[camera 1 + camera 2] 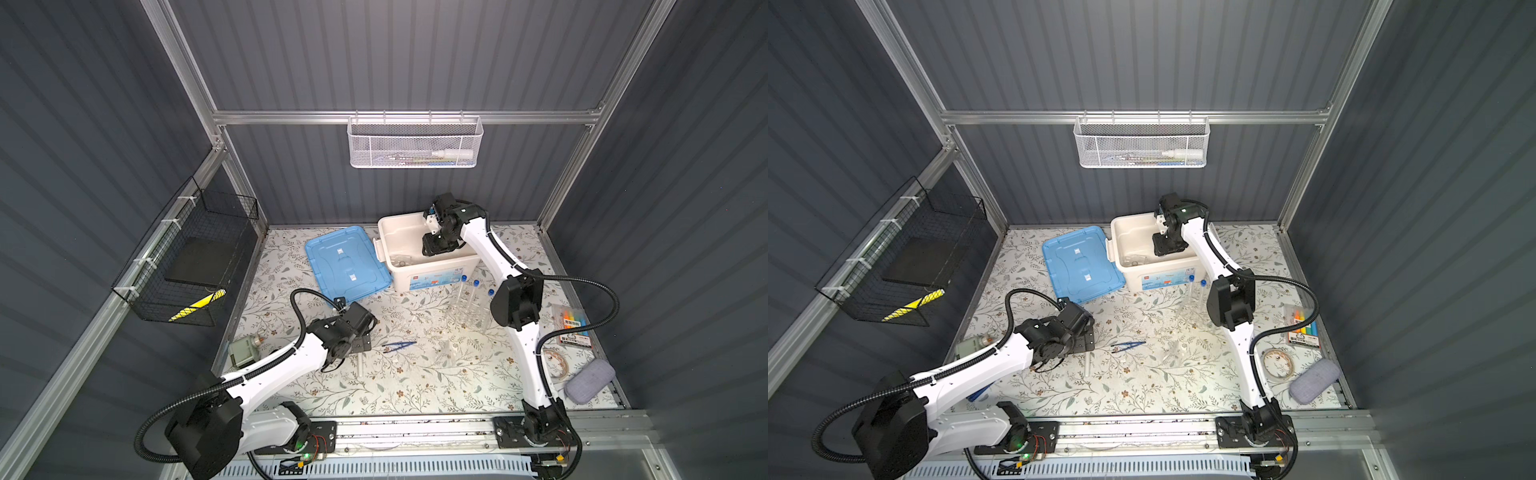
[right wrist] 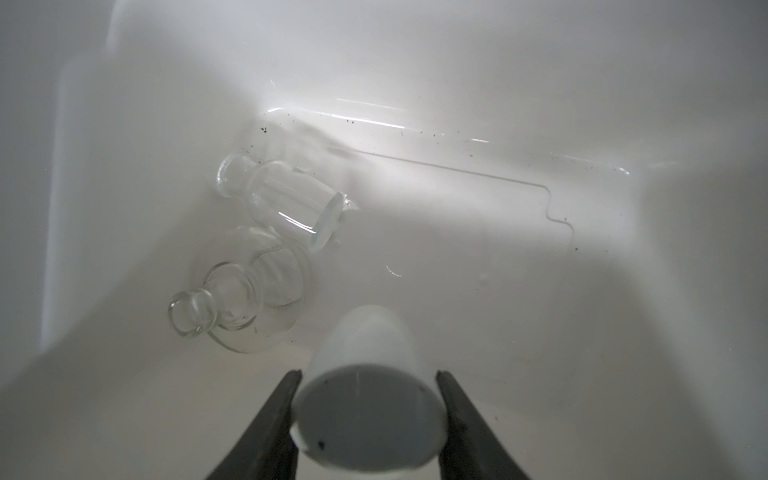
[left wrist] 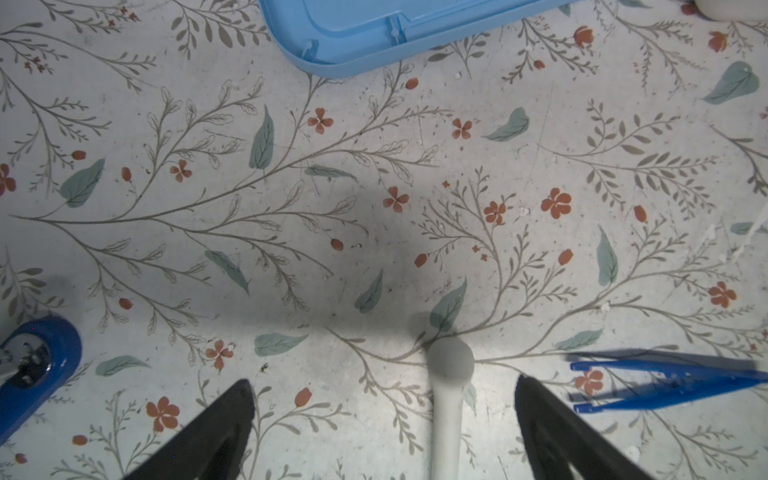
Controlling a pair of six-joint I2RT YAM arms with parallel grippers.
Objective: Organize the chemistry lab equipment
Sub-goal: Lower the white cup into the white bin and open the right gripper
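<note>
In both top views: down inside white bin (image 1: 386, 226) with right gripper (image 1: 432, 249), toward its right wall; low over open table (image 1: 415, 386) with left gripper (image 1: 362, 347). Left wrist: splayed astride white pestle (image 3: 446, 399). Right wrist: clamped on small white bowl (image 2: 365, 399), glass vessels (image 2: 286, 195) apart.

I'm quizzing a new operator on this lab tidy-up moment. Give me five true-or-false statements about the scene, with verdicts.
1. The right gripper grips the small white bowl inside the white storage bin. True.
2. The left gripper is shut on the white pestle. False: its jaws stand open, the pestle lying on the table between them.
3. Two clear glass vessels lie in the bin. True.
4. The blue lid covers the bin. False: it lies on the table beside it.
5. The blue tweezers are in the bin. False: they lie on the table.
</note>
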